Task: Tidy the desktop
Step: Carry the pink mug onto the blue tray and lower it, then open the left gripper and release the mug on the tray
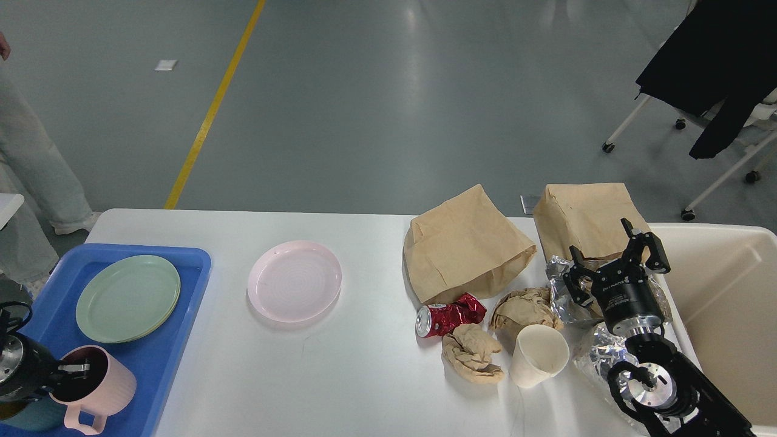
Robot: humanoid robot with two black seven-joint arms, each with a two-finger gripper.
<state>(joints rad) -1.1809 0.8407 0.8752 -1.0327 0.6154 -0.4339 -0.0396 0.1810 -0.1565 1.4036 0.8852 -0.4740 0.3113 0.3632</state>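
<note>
R gripper [616, 255] spread wide over foil [561, 285] at 4 o'clock of desktop [364, 376]. L gripper [76, 367] at 8, at pink mug [97, 385], state unclear. Risk: foil snags cup [539, 355], tips it; can [450, 315] may roll.

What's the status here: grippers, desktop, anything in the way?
Right gripper open, above the foil. Left gripper at the pink mug on the blue tray; state unclear. Desktop cluttered: paper bags, crushed can, paper cup.
</note>
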